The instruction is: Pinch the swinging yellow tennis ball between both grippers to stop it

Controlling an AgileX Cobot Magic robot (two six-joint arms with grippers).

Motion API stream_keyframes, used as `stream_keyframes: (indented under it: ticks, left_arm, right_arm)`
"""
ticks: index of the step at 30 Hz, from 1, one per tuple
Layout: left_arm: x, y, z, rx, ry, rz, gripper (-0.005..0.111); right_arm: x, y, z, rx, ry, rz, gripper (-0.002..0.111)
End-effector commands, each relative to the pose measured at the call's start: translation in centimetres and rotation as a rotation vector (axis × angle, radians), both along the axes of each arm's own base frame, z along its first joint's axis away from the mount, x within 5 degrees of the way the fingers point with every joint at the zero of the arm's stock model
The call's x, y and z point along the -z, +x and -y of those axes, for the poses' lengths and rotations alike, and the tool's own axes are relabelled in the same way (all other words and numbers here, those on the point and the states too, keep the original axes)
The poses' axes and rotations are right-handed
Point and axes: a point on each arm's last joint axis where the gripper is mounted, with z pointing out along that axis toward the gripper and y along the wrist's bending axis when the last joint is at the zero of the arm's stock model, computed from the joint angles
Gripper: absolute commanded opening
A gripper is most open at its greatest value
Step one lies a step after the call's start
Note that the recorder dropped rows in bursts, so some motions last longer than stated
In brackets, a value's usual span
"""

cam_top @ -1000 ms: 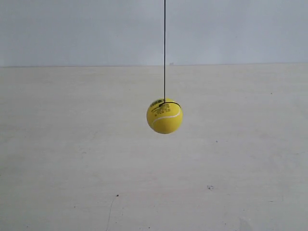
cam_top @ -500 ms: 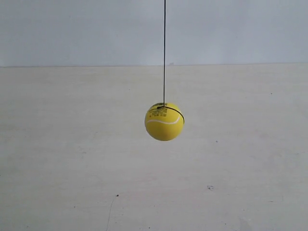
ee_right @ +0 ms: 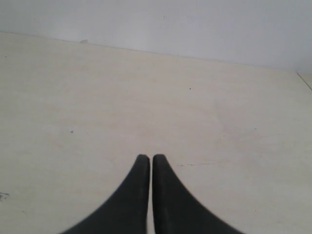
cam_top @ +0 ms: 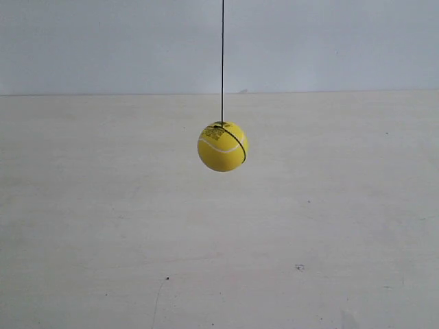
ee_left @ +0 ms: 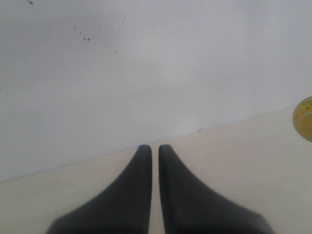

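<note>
yellow tennis ball [cam_top: 222,146] hangs free on string [cam_top: 222,62]; left gripper [ee_left: 154,147] and right gripper [ee_right: 149,157] both pinched narrow, gripping nothing.

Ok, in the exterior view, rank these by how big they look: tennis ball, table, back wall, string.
1. table
2. back wall
3. yellow tennis ball
4. string, which is longer than the ball is wide but hair-thin, so it covers the least area

Right hand [ee_right: 150,158] — black fingertips nearly touching, nothing between — over pale table [ee_right: 219,126].
</note>
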Motion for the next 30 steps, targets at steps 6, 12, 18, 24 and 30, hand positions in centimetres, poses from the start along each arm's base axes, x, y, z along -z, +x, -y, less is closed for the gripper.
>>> stream_keyframes:
  ticks: [6, 12, 18, 24, 30]
  left_arm:
    - [0.0, 0.0, 0.0, -0.004, -0.015, 0.000, 0.005]
    - [0.0, 0.0, -0.1, -0.010, 0.011, 0.005, 0.005]
    - [-0.1, -0.1, 0.0, 0.003, 0.020, 0.021, 0.005]
    - [0.7, 0.3, -1.4, -0.159, -0.020, -0.070, 0.005]
    - [2.7, 0.1, -2.5, -0.284, 0.032, -0.295, 0.005]
  right_arm:
    - [0.0, 0.0, 0.0, 0.004, 0.005, 0.006, 0.000]
    - [0.0, 0.0, 0.0, 0.004, 0.005, 0.006, 0.000]
    - [0.0, 0.0, 0.0, 0.004, 0.005, 0.006, 0.000]
    - [0.0, 0.0, 0.0, 0.004, 0.005, 0.006, 0.000]
    - [0.0, 0.0, 0.0, 0.004, 0.005, 0.006, 0.000]
